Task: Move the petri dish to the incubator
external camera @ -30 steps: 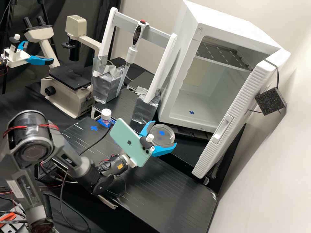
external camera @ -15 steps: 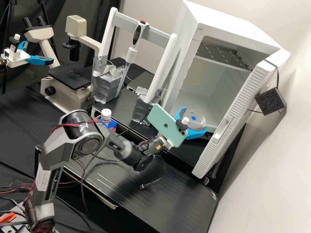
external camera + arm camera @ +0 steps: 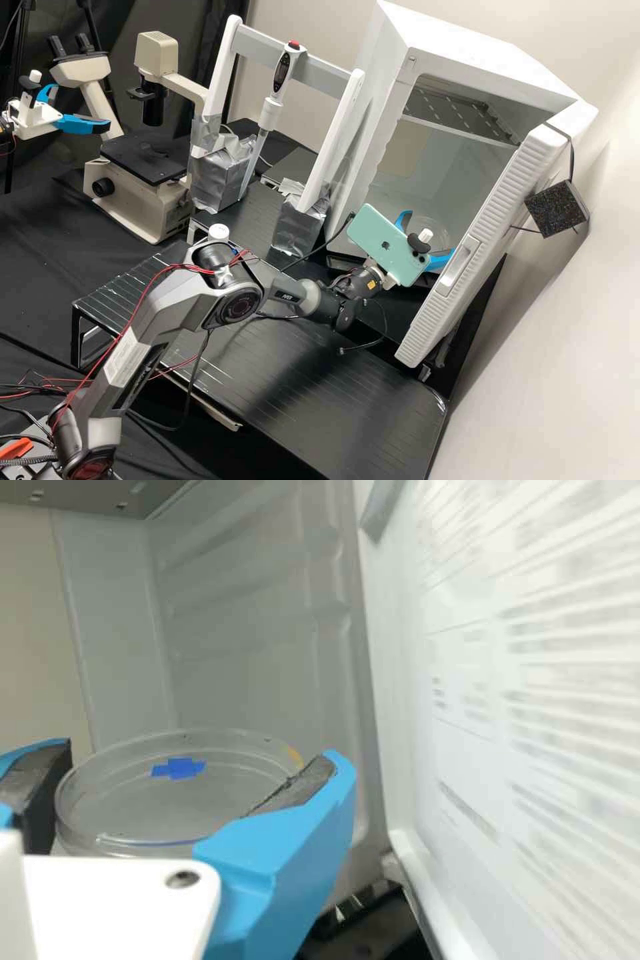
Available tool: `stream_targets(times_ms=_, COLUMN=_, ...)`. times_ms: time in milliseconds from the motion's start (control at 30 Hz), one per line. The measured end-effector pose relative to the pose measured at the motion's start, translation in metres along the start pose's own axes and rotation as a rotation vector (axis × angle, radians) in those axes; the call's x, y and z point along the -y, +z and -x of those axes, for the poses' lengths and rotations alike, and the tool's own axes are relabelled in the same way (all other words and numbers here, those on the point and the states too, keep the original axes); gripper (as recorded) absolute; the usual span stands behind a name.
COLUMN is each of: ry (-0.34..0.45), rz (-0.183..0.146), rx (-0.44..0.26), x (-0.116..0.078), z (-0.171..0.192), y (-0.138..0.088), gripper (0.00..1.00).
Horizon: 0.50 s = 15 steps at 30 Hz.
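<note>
Petri dish [image 3: 175, 805] nearer incubator door edge [image 3: 493, 223]

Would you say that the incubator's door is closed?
No, the door stands open, with the inside of the incubator exposed.

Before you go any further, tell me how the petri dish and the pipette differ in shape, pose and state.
The petri dish is round and shallow; the pipette is long and slender. The petri dish lies roughly level, while the pipette stands on end. The gripper holds the petri dish at the open incubator; the pipette rests at the white rack. Both have see-through parts.
</note>
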Motion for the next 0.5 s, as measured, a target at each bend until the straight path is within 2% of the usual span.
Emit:
stream_targets(times_ms=133, ry=-0.04, rz=-0.004, rx=-0.041, x=0.009, z=-0.013, y=-0.002, gripper=0.0)
stream_targets(times_ms=367, ry=-0.124, rz=0.045, rx=-0.103, x=0.03, z=-0.024, y=-0.013, gripper=0.0)
stream_targets(times_ms=500, ry=-0.155, rz=0.043, rx=-0.127, x=0.043, z=-0.03, y=-0.017, gripper=0.0)
